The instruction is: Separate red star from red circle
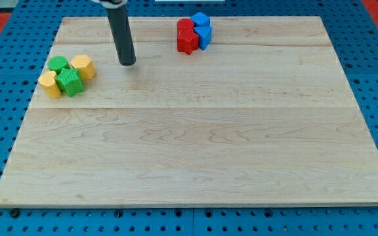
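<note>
wooden bench (195, 151) carries the touching red circle (186, 26) and red star (188, 42) at the view's top, my tip (128, 63) well left, no fingers fitted; approach step, next move should wedge between them.

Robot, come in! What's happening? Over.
My tip sits left of the red star. Star touches red circle. Blue blocks crowd their right side.

Surface (195, 144): pale wood, visible grain, joined planks, smooth satin finish. Surround: blue perforated panel (5, 131), plastic-looking. Rod (121, 36): dark, matt, smooth. Red star (188, 42), red circle (186, 27), blue, green and yellow blocks: solid-coloured, textured, faint sheen; material indeterminate.
</note>
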`<action>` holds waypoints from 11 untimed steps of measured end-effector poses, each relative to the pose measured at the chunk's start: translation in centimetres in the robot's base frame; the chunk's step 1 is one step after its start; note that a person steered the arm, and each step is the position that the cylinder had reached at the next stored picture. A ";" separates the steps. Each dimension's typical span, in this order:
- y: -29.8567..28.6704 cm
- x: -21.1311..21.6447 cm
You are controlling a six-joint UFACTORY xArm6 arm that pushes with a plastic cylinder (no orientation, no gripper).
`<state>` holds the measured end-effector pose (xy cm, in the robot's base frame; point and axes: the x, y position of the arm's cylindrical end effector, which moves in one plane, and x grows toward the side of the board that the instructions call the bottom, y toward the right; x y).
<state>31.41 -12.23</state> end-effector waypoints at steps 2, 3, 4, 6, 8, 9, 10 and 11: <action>0.0 -3.0; 0.0 -4.1; 0.2 -4.7; 3.6 -9.9; 10.4 -10.7; 13.9 -10.7; 13.8 -7.1; 11.7 -4.6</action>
